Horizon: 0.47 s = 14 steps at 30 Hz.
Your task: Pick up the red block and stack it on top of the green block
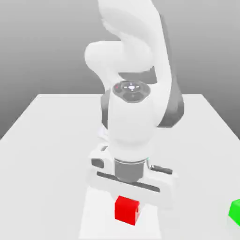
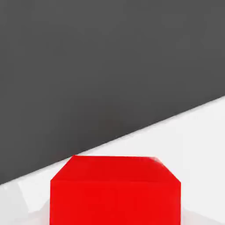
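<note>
red block (image 1: 126,209) under arm, green block (image 1: 236,211) at table's edge

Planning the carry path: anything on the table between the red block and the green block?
Nothing. In the exterior view, the stretch of white table between the red block and the green block is bare.
</note>
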Available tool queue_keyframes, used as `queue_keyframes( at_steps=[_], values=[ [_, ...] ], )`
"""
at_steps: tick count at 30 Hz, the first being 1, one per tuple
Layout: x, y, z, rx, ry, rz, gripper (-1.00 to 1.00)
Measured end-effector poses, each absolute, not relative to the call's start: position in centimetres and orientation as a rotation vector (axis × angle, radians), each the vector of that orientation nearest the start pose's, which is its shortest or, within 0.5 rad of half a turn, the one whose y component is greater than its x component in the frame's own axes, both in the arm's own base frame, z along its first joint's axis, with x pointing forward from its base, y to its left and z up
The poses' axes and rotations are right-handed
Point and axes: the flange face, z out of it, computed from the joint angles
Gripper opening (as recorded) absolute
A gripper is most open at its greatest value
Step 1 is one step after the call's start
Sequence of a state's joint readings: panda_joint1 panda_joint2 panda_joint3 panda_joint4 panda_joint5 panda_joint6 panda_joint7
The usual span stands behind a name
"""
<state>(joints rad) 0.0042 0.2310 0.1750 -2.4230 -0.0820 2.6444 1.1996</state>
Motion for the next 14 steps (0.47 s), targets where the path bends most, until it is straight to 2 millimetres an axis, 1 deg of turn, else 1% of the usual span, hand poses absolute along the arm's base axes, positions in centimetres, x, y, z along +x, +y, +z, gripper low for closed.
queue_keyframes(
  at_steps=[3, 5, 7, 8, 9, 10, 11, 14],
  values=[
    [47.8, 16.7, 22.4, -2.932, 1.135, 0.009, -1.00],
    [46.7, 21.7, 23.0, -3.005, 0.923, 0.009, -1.00],
    [45.2, 26.8, 23.4, -3.062, 0.703, 0.006, -1.00],
    [44.4, 29.3, 22.9, -3.085, 0.592, 0.004, -1.00],
    [43.8, 31.2, 21.7, -3.099, 0.509, 0.001, -1.00],
    [43.4, 32.1, 20.3, -3.105, 0.467, 0.000, -1.00],
    [43.2, 32.6, 19.0, -3.109, 0.446, 0.000, 1.00],
    [43.2, 32.6, 19.0, -3.109, 0.446, 0.000, 1.00]
  ],
)
